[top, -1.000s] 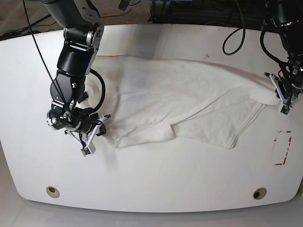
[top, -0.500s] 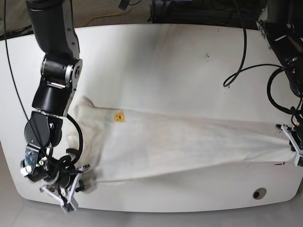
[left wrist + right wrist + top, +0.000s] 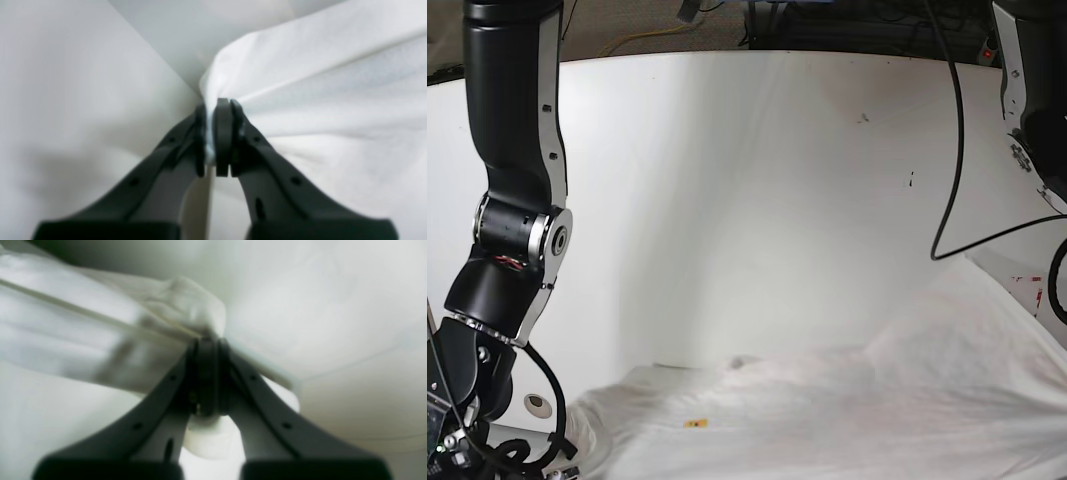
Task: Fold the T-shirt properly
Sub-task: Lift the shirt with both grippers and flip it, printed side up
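The white T-shirt [image 3: 877, 410] is stretched above the near part of the table, and its lower part runs out of the base view. A small orange-yellow mark [image 3: 694, 423] shows on it. My left gripper [image 3: 216, 106] is shut on a bunched edge of the T-shirt [image 3: 317, 83], with cloth pinched between the pads. My right gripper [image 3: 207, 343] is shut on a hemmed corner of the T-shirt [image 3: 83, 326]. Neither gripper shows in the base view; both are below its bottom edge.
The white table [image 3: 757, 200] extends behind the shirt. The right arm's links [image 3: 512, 200] stand tall at the view's left, the left arm [image 3: 1037, 100] at its right. A black cable [image 3: 947, 150] hangs at the right. A round hole [image 3: 535, 404] and a red-marked patch [image 3: 1030, 285] are on the table.
Both grippers have lifted the stretched shirt higher and have left the base view. The shirt now fills the bottom of that view.
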Controlling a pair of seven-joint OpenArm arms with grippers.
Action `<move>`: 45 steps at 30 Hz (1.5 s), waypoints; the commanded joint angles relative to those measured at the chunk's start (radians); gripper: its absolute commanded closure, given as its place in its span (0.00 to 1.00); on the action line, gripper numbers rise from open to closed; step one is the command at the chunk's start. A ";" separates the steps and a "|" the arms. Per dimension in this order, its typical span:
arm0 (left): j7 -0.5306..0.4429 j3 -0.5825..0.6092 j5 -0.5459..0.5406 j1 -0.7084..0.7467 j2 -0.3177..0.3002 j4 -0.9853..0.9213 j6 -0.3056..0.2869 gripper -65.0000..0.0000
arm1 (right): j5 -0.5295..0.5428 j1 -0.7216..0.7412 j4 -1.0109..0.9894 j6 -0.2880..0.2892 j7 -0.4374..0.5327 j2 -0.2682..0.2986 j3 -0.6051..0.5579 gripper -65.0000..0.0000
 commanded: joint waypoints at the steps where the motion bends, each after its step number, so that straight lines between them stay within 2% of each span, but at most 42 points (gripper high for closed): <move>1: -0.011 0.030 0.021 -0.082 -0.032 -0.013 0.007 0.99 | -0.021 0.068 0.029 -0.008 -0.040 0.029 0.007 1.00; 7: -0.011 0.043 0.018 -0.093 -0.029 -0.011 0.002 0.99 | -0.019 -0.005 0.202 -0.008 -0.120 0.034 0.008 1.00; 12: -0.009 0.043 0.016 0.032 -0.024 0.055 0.002 0.99 | -0.019 -0.172 0.368 -0.008 -0.149 0.035 0.011 1.00; 18: -0.005 0.034 0.016 0.257 0.026 0.156 0.000 0.99 | -0.019 -0.441 0.523 -0.008 -0.149 0.025 0.068 1.00; 22: -0.009 0.030 0.016 0.432 0.035 0.193 -0.043 0.99 | -0.019 -0.605 0.584 -0.008 -0.149 -0.009 0.103 1.00; 24: -0.009 -0.009 0.021 0.526 0.077 0.200 -0.064 0.99 | -0.019 -0.697 0.624 -0.008 -0.149 -0.031 0.135 1.00; 27: -0.011 -0.082 0.022 0.639 0.104 0.205 -0.092 0.99 | -0.019 -0.800 0.672 -0.008 -0.149 -0.048 0.162 1.00; 36: -0.014 -0.144 0.022 0.908 0.107 0.208 -0.106 0.99 | -0.019 -1.070 0.730 -0.008 -0.149 -0.086 0.255 1.00; 41: -0.123 -0.158 0.025 1.040 0.109 0.200 -0.106 0.99 | -0.019 -1.187 0.736 -0.008 -0.149 -0.087 0.301 1.00; 45: -0.179 -0.156 0.025 1.087 0.109 0.182 -0.106 0.99 | -0.019 -1.248 0.738 -0.008 -0.149 -0.087 0.333 1.00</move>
